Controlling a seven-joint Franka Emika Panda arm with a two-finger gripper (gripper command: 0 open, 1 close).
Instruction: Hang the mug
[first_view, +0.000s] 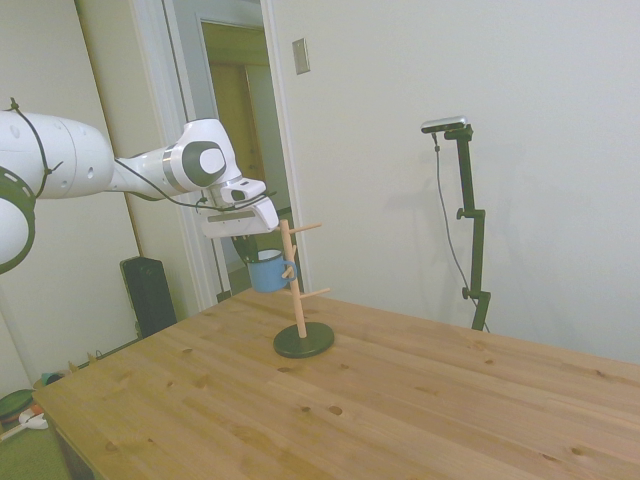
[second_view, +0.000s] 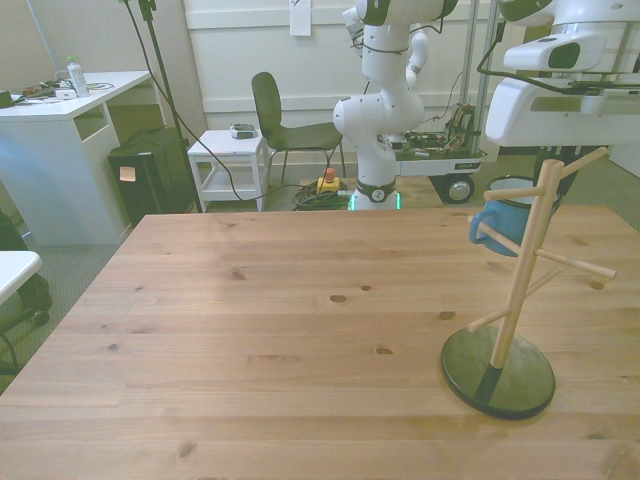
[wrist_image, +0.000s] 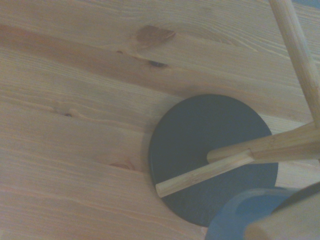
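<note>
The light-blue mug (first_view: 268, 271) hangs in the air against the wooden mug tree (first_view: 294, 290), level with its middle pegs. My gripper (first_view: 247, 250) comes down from above on the side away from the post, its dark fingers shut on the mug's rim. In the front view the mug (second_view: 503, 229) sits just behind the post (second_view: 526, 262), and one peg (second_view: 496, 238) crosses its handle side. I cannot tell whether the peg passes through the loop. The wrist view shows the tree's dark round base (wrist_image: 200, 150) and a blurred blue edge of the mug (wrist_image: 245, 217).
The tree's base (second_view: 497, 373) stands on the wooden table (second_view: 260, 330) near the front view's right and near edge. Behind the table are a second white robot (second_view: 383, 100), a chair (second_view: 285, 125) and a white desk (second_view: 60, 130).
</note>
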